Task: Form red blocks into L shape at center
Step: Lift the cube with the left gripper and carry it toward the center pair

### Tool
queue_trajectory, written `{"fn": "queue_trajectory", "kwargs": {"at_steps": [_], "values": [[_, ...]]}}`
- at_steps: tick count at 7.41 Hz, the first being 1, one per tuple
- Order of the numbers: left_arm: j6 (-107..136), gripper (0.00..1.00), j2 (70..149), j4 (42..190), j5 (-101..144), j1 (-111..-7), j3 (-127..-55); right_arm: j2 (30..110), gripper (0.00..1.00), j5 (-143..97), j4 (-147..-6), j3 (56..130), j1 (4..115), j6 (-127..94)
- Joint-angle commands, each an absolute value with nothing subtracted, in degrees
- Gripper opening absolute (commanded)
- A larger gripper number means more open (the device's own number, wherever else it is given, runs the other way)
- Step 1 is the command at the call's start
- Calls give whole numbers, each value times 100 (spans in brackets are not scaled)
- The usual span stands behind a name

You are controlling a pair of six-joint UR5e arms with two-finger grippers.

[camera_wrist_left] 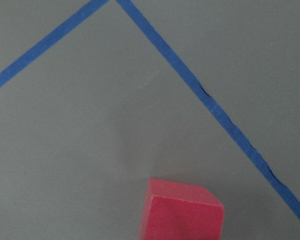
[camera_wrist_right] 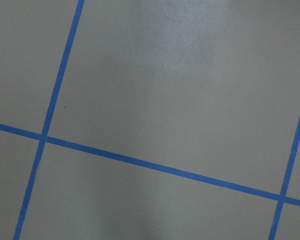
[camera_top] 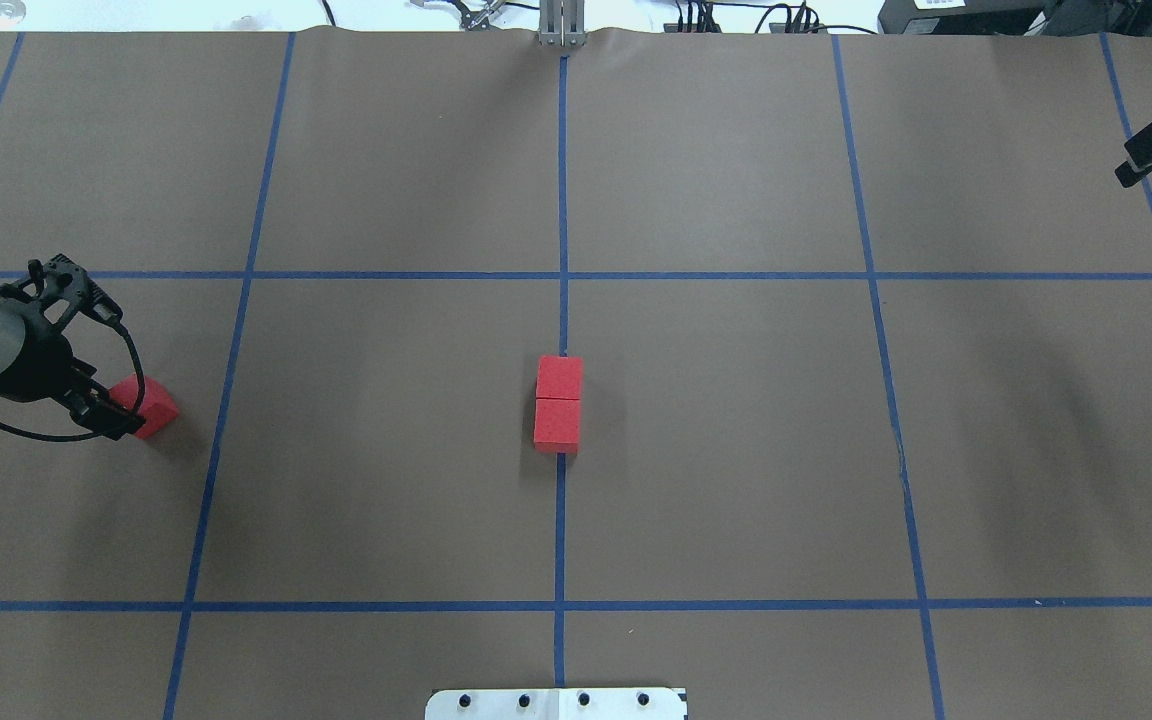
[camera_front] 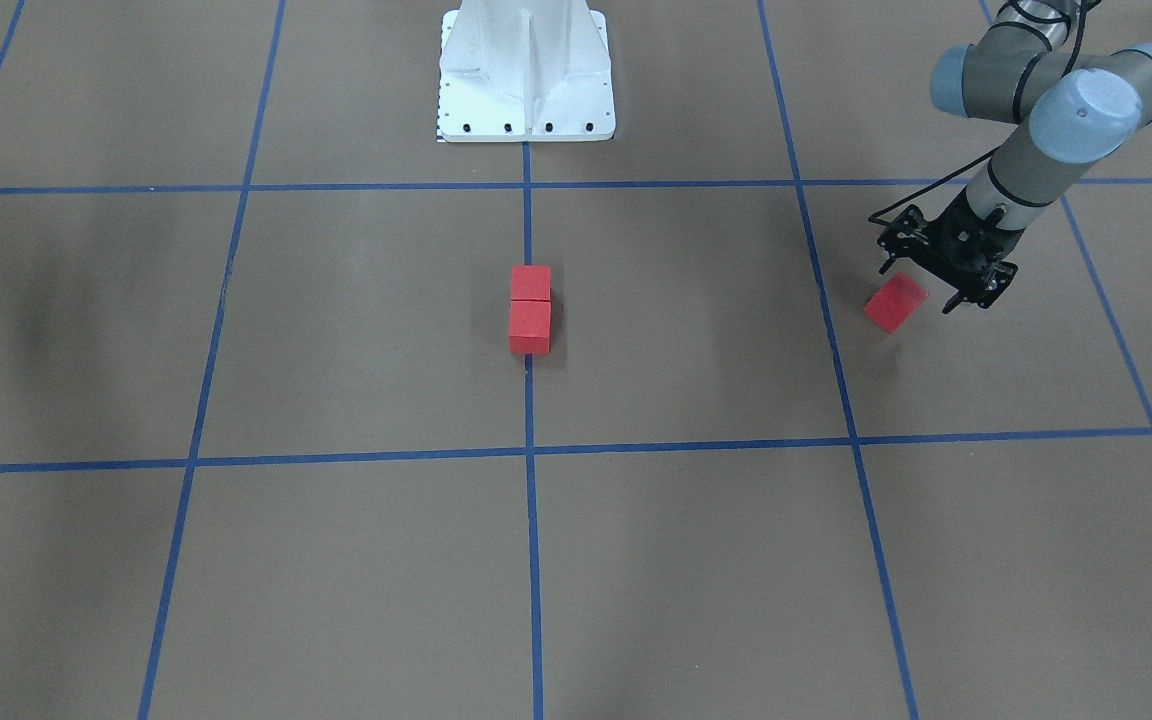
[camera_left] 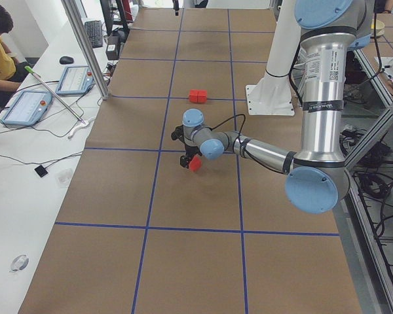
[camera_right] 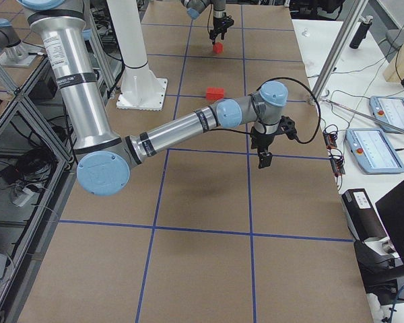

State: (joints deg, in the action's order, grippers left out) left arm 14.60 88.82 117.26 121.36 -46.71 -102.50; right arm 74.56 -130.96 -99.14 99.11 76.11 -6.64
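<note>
You are fetching the stray red block [camera_front: 894, 304], the left gripper open and not yet holding it, next needing square placement beside the centre pair's [camera_front: 530, 312] end.

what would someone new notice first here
Two red blocks sit touching end to end on the blue line at the centre of the table. A third red block is far off on the robot's left, right at the tips of the left gripper; it is not gripped.

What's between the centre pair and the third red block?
Nothing: bare table and one blue tape line between centre pair and third block, overhead view.
</note>
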Motion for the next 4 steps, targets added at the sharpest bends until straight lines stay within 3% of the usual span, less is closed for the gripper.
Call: {"fn": "queue_trajectory", "kwargs": {"at_steps": [1, 3, 4], "values": [[1468, 93, 8886, 11725, 12059, -4588, -10213, 7462, 100, -13096, -9914, 9914, 7611, -668], [1468, 44, 8903, 11707, 12050, -4588, -10204, 7462, 100, -13096, -9914, 9914, 7611, -668], [1468, 13, 8912, 11707, 12050, -4588, -10204, 7462, 100, -13096, -9914, 9914, 7611, -668]]}}
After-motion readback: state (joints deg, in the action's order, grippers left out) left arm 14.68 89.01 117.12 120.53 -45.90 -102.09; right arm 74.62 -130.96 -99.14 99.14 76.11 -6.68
